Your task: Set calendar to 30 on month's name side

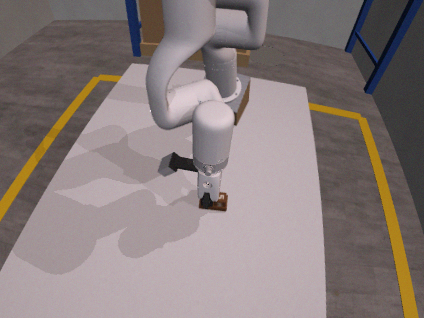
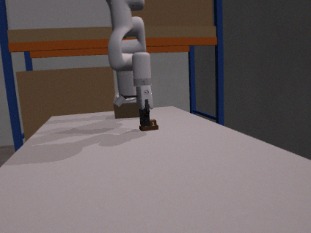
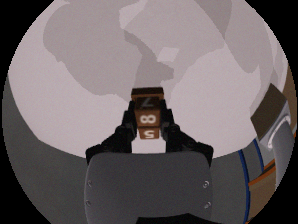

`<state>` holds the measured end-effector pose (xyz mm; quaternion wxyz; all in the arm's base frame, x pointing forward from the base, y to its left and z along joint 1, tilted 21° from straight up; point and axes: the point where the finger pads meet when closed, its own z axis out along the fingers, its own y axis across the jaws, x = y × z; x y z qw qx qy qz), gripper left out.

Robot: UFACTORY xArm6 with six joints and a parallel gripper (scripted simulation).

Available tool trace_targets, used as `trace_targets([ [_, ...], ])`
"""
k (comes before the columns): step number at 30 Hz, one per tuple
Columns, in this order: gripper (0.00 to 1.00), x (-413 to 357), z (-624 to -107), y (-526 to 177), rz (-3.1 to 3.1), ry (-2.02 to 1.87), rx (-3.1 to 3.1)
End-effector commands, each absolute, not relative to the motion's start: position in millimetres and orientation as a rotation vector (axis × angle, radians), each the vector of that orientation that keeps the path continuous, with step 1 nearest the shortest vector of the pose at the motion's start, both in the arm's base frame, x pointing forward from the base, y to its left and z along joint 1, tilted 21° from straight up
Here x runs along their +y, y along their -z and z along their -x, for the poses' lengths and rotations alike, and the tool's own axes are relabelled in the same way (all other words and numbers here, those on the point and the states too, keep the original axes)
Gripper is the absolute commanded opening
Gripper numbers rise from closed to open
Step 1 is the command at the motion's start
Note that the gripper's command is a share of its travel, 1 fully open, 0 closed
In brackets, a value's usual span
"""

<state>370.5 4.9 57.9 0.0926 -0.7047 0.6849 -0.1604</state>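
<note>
xArm points straight down over the white table (image 1: 280, 240), gripper (image 1: 207, 199) lowered into the small brown calendar tray (image 1: 222, 206) near mid-table. Jaws are pinched on one date cube (image 3: 147, 124), black fingers flanking it left and right in the wrist view; the cube sits squarely between the tips. Wrist view shows an 8 on the cube's upper visible face and what looks like a 5 on the brown face below it. Second cube (image 2: 153, 123) stands in the tray just beside the fingers, a 1 facing the exterior camera. Whether the gripped cube touches the tray floor can't be told. Tray lies flat on the table. Month side not readable.
</note>
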Motion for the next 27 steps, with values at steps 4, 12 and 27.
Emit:
trace_targets([
  [4, 0.27, 4.9, -371.3, -58.7, 2.091, 0.478, 2.032],
  [12, 0.31, 4.9, -371.3, -58.7, 2.091, 0.478, 2.032],
  [27, 0.47, 4.9, -371.3, -58.7, 2.091, 0.478, 2.032],
])
